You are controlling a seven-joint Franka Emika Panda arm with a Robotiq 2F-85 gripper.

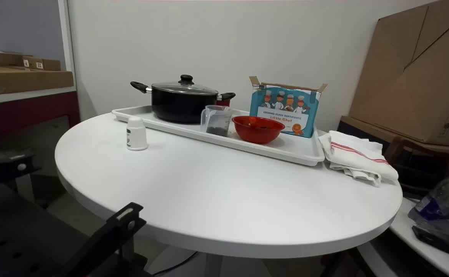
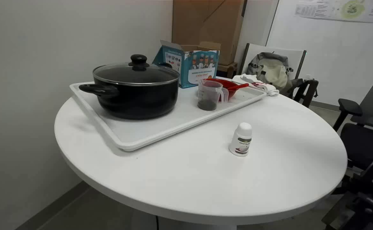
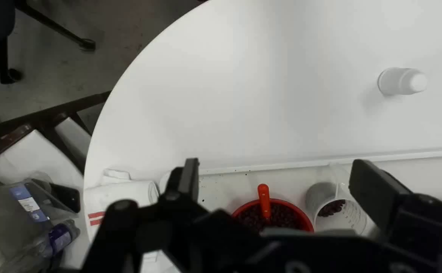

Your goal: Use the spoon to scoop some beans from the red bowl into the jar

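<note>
- My gripper is hanging with its fingers wide apart, pinching nothing.
- On the tray, near the tabletop's edge by the wall, the bowl is holding beans; the spoon is leaning in it, handle pointing over the rim towards the tabletop's middle.
- The jar is standing just beside the bowl, on the side away from the towel at the tabletop's edge; beans are already lying in it, so I am judging the scooping partly or wholly done.
- If I am scooping more, my spread fingers are risking a knock to the jar: one is lining up with it in the wrist view.
- Gripping only the slim handle's end is risking a twist, spilling beans on the tray.
</note>
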